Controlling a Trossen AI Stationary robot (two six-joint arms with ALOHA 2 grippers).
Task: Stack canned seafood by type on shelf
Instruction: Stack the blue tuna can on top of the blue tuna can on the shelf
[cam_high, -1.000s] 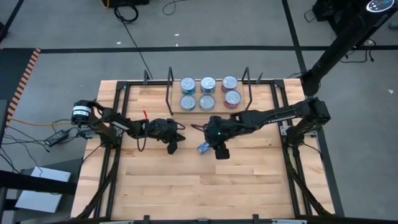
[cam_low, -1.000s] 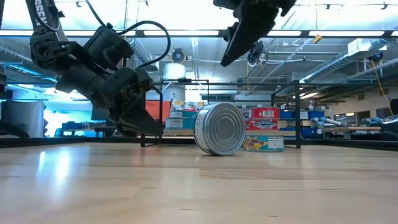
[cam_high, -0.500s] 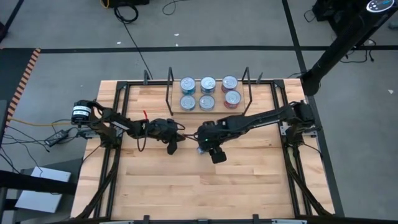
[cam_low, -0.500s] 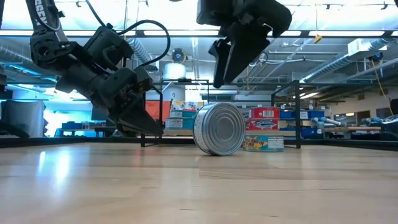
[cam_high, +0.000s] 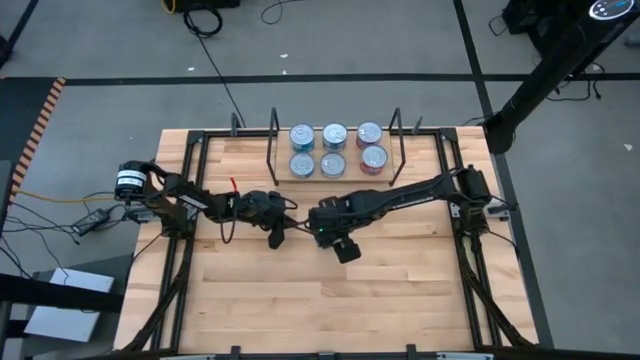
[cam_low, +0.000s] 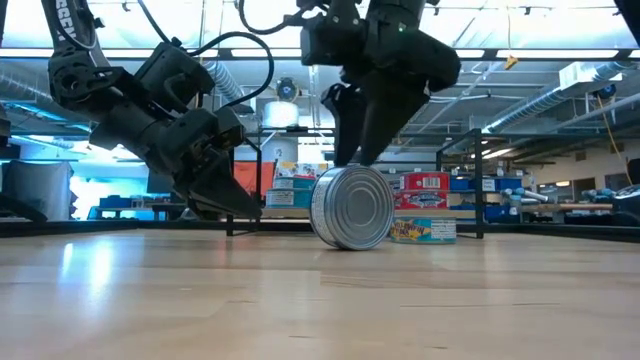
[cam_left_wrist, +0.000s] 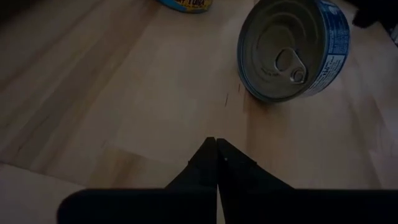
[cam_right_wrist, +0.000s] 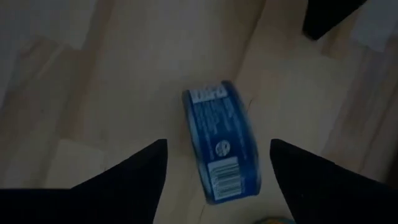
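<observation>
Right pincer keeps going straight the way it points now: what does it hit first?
Most likely the blue tin standing on its edge. The right pincer is open with the tin between its fingers, just above it in the low view; beneath it lies the table.

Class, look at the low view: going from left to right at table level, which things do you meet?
Left gripper with shut jaws → blue tin standing on its edge, the right gripper open above it → stacked tins on the shelf.

high: straight down, far | low: tabletop level | wrists: close | shared: blue tin (cam_left_wrist: 292, 53)
</observation>
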